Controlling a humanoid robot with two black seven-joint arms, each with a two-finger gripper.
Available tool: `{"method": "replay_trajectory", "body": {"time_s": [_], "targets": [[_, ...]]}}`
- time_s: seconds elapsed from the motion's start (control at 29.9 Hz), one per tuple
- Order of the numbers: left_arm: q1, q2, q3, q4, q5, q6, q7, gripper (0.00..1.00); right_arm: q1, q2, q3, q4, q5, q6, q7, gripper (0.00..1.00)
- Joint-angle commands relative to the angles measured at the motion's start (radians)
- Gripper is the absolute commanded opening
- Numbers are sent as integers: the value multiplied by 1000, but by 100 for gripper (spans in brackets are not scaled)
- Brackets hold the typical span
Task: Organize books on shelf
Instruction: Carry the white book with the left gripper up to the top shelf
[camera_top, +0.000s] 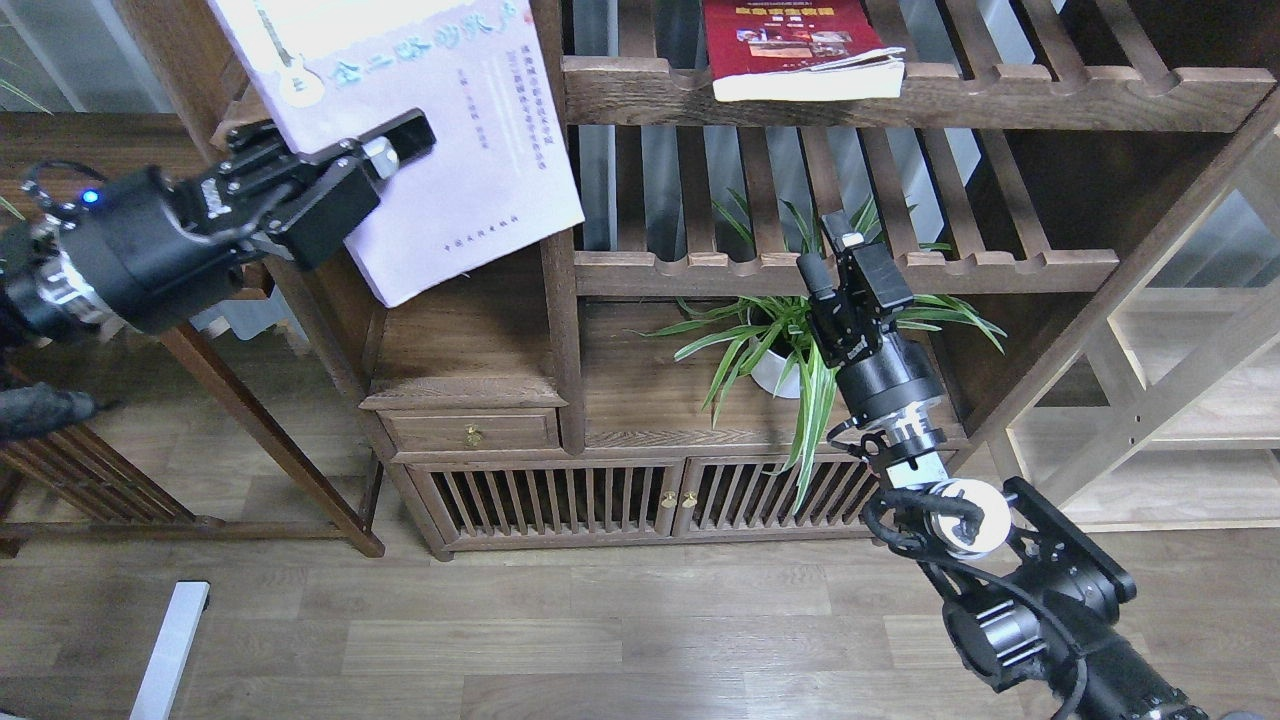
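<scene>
While the left gripper (385, 150) pinches the pale-lavender book (450, 170) by one edge, it looks stiff but heavy; the right gripper (830, 255) idles, slightly parted.

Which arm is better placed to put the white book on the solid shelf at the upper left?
Left. The left gripper grips the white book right at that corner; the right gripper is empty, beside the plant.

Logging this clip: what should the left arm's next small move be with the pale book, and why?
Probably ease the pale book up and forward onto the solid shelf behind it: the left gripper clamps it tilted in front of that compartment, cover facing out, not resting on anything.
</scene>
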Motion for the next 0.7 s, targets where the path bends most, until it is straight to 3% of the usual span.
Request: {"method": "replay_trajectory", "body": {"time_s": [0.0,0.3,0.67], "targets": [[28,22,-67,-3,2,0,-1,0,2,-4,-2,0,0,0,0,76],[92,29,-249,-27,4,0,33,0,-1,-3,-15,-5,0,0,0,79],[140,26,-392,-12,4,0,33,0,10,4,-25,-8,0,0,-2,79]]}}
